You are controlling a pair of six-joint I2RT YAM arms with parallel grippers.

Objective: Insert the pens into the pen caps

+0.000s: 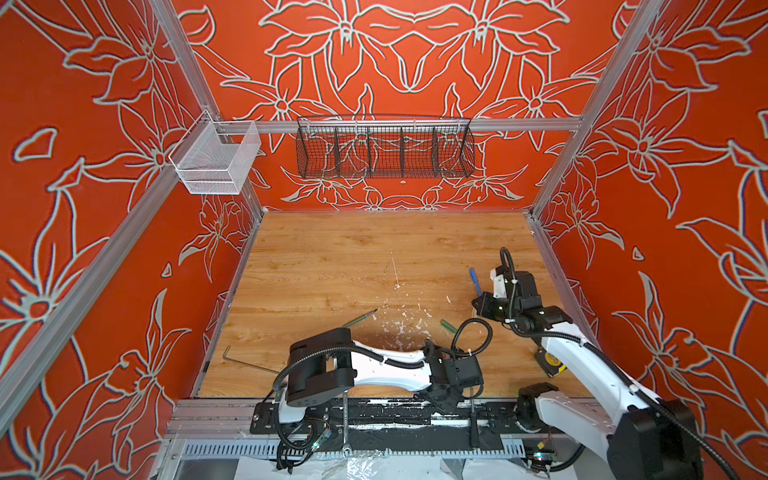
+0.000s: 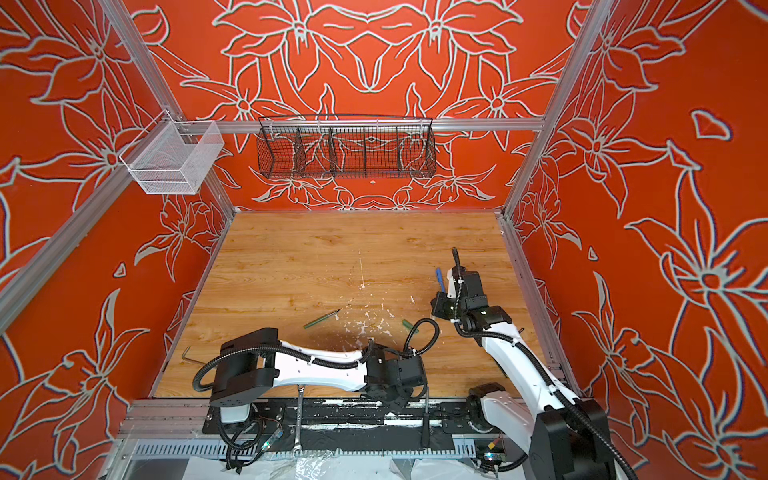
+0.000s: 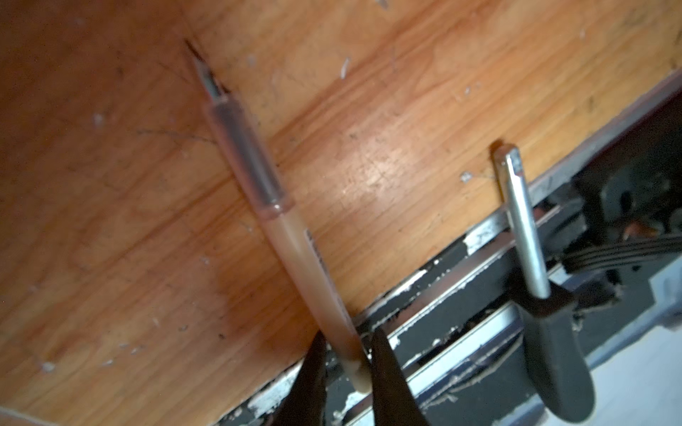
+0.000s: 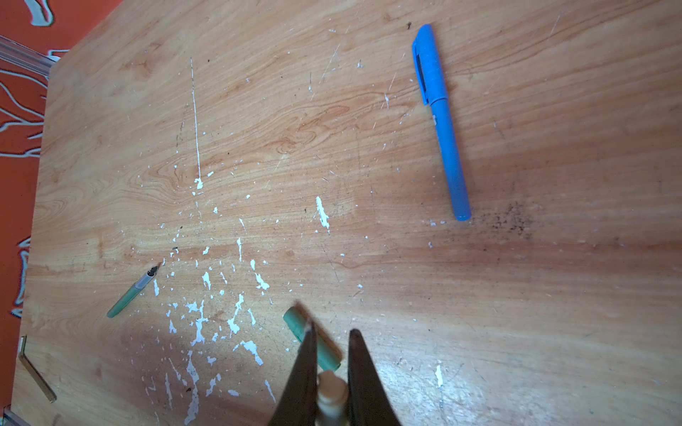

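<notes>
In the left wrist view my left gripper (image 3: 348,333) is closing on the rear end of the tan pen (image 3: 295,250). The pen's dark tip points away over the wood, near the table's front edge. My right gripper (image 4: 334,330) is shut on the tan pen cap (image 4: 332,396), held deep between its fingers. It hangs over the green pen cap (image 4: 295,321), which lies on the table (image 1: 448,325). The uncapped green pen (image 1: 359,318) lies left of centre (image 4: 133,293). A blue pen (image 4: 443,125) with its cap on lies further back (image 1: 473,278). In both top views the left gripper (image 1: 446,399) sits at the front edge and the right gripper (image 1: 478,305) at the right.
An Allen key (image 1: 245,361) lies at the front left. A silver wrench (image 1: 345,419) and a dark-handled screwdriver (image 3: 524,228) rest across the front rail. A yellow tape measure (image 1: 550,359) sits under the right arm. Wire baskets (image 1: 384,149) hang on the back rail.
</notes>
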